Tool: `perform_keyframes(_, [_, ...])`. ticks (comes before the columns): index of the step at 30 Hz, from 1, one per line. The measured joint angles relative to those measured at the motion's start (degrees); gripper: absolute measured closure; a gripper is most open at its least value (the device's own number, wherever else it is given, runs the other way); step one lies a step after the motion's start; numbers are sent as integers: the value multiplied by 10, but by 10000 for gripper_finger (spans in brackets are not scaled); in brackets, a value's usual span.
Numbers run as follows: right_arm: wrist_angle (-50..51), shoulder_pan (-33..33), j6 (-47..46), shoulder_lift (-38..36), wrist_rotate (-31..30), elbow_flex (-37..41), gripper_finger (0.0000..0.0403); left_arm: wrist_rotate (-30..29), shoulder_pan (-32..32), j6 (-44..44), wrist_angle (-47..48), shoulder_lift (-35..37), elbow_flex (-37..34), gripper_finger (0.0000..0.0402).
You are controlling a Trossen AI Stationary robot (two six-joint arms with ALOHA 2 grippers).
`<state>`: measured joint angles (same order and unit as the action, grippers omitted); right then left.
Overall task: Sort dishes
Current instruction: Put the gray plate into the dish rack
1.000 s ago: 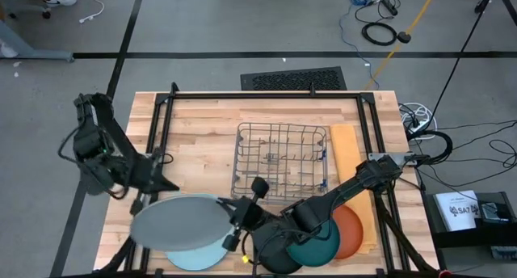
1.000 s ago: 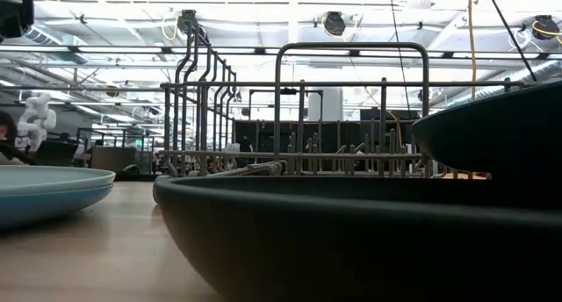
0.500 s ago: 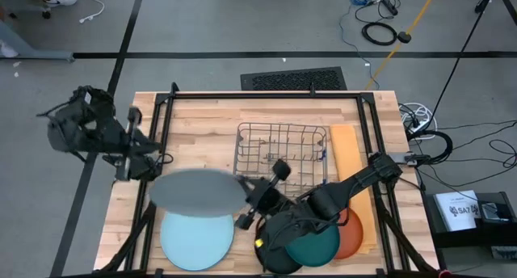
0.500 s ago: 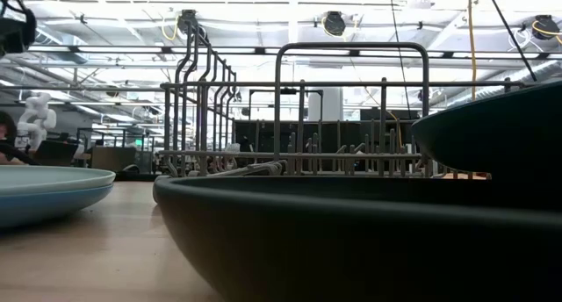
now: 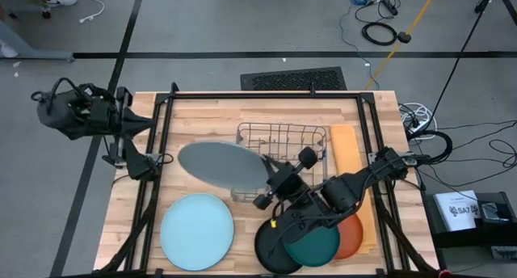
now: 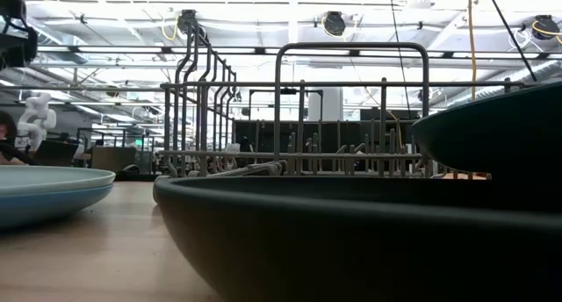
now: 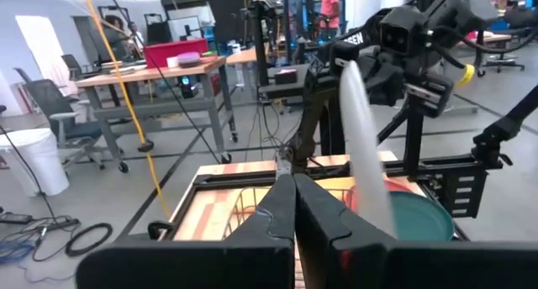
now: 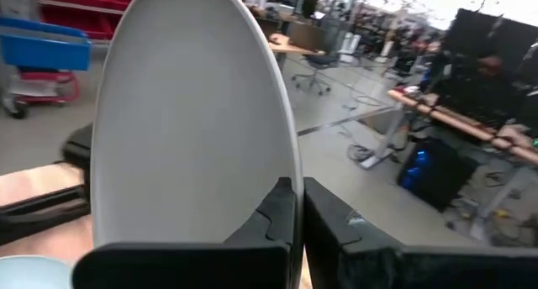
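My right gripper (image 5: 266, 176) holds the grey plate (image 5: 220, 163) in the air just left of the wire rack (image 5: 283, 153). In the left wrist view this plate (image 7: 363, 138) shows almost edge-on. A pale blue plate (image 5: 197, 231) lies flat at the near left. The black plate (image 5: 273, 252), dark teal plate (image 5: 317, 244) and orange plate (image 5: 354, 233) overlap at the near right, under the right arm. My left gripper (image 5: 136, 122) hovers shut and empty over the table's left edge, its fingers (image 7: 294, 207) pointing across the table. My right gripper pinches the grey plate's rim (image 8: 284, 173) between its two fingers (image 8: 273, 212), at the plate's edge nearest the rack. The fingers reach in about level from the table's near right. The plate is lifted clear of everything and stands steeply tilted, nearly on edge.
The rack stands mid-table at the far side, with a yellow mat (image 5: 346, 149) to its right. A black metal frame (image 5: 161, 132) runs along the table's edges. In the low view the black plate (image 6: 351, 232) fills the foreground, with stacked blue plates (image 6: 48, 195) at the left.
My right gripper has risen and gone toward the far edge and the rack with the grey plate. The plate was already held tilted in the air above the pale blue plate and has moved clear of it. My left gripper has drawn back from the plate, up and toward the far left.
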<state>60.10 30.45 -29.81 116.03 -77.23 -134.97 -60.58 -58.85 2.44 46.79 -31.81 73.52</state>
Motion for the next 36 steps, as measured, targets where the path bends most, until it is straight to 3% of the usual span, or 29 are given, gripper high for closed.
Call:
perform_keyframes(6, [89, 2, -46, -30, -30, -1, 401, 0, 0, 0, 1, 1, 0, 401])
perform_keyframes(14, [301, 4, -227, -52, -42, 0, 401, 0, 0, 12, -2, 0, -1, 401])
perform_keyframes(24, [298, 4, -169, -66, -60, 7, 401, 0, 0, 86, -76, -2, -16, 401])
perform_keyframes(36, [299, 4, -86, -63, -4, 7, 401, 19, 0, 154, -124, -33, -24, 401])
